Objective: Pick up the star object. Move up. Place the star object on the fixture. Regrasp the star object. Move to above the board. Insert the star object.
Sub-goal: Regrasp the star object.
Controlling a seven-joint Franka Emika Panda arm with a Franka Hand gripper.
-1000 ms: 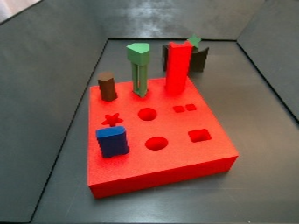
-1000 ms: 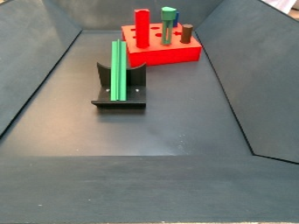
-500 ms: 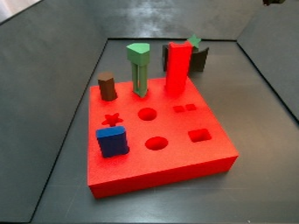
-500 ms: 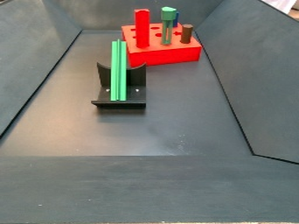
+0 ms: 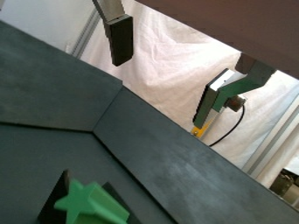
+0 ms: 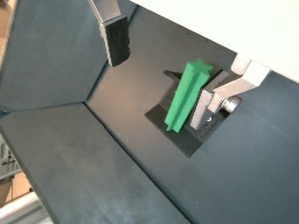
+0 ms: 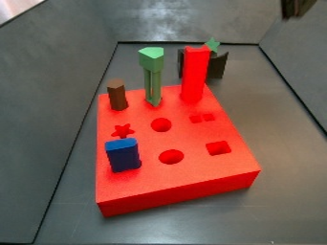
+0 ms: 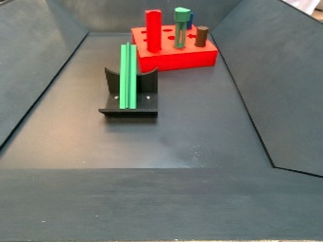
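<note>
The star object is a long slim green peg leaning against the fixture, a dark L-shaped bracket on the floor. Both show in a wrist view, the peg resting on the fixture, and its star-shaped end shows in a wrist view. My gripper is open and empty, above the peg and apart from it; it also shows in a wrist view. The red board has a star hole in its top. In a side view the peg tip peeks from behind the red post.
On the board stand a green peg with a triangular top, a tall red post, a brown cylinder and a blue block. Dark sloping walls enclose the floor.
A dark part of my gripper has come into view at the top right corner of a side view. The star object, fixture and board have not moved.
</note>
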